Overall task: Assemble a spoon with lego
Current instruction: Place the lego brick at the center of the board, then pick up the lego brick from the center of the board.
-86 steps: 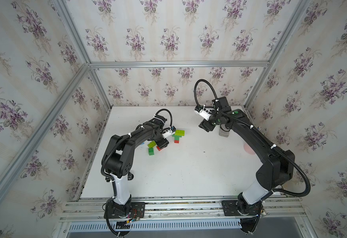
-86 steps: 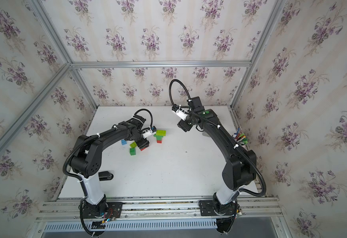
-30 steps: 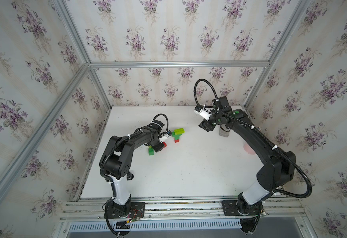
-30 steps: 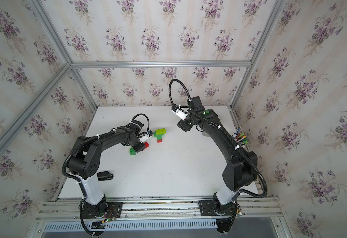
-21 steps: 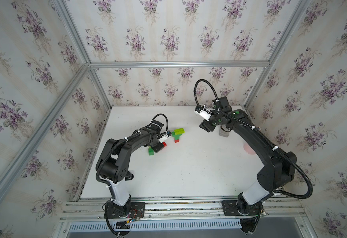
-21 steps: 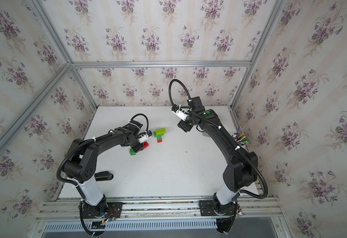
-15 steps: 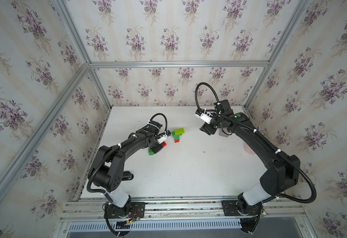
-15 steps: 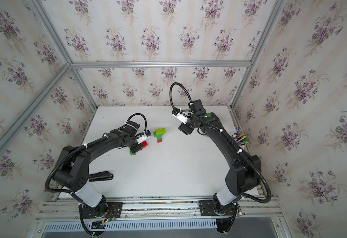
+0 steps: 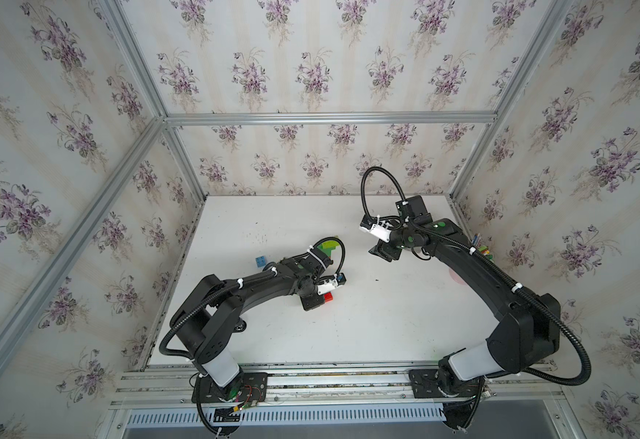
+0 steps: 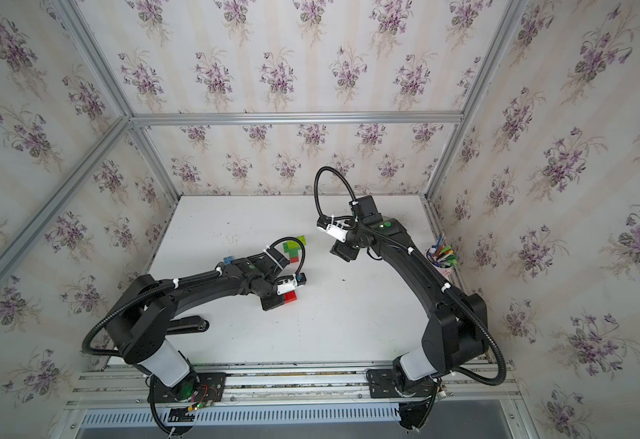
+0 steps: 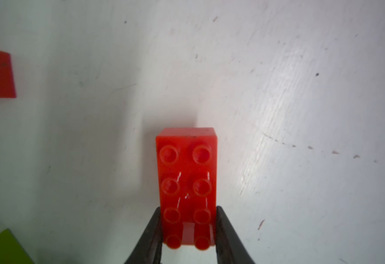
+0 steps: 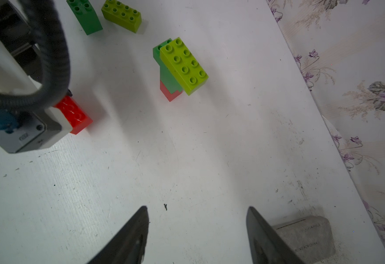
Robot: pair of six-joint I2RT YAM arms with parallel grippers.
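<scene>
**Lead:** Item and location?

**Inspector:** Red brick (image 11: 187,178), oblong, studs up, low over the table (image 11: 301,91). Whether it touches the table, I cannot tell. The left jaws are clamped on its long sides at one end, across the last studs. The part-built spoon (image 12: 182,66), lime on dark green on red, sits apart from the brick, nearer the back wall.

**Lead:** Handling?

**Inspector:** Judged light, rigid and not fragile. The side walls look smooth and glossy, so slip is a risk. The end grip leaves most of the brick overhanging, which may let it pivot when pressed home. A mid-length hold would be firmer.

**Lead:** Clearances?

**Inspector:** There is open table between the red brick and the spoon. A loose dark green brick (image 12: 85,16) and a lime brick (image 12: 121,14) sit close to the left arm, and a blue brick (image 9: 260,261) lies beside its forearm. The right jaws are apart and hold nothing, over bare table. The grey block (image 12: 305,237) is just beside one jaw, with the table edge and wall near on that side.
</scene>
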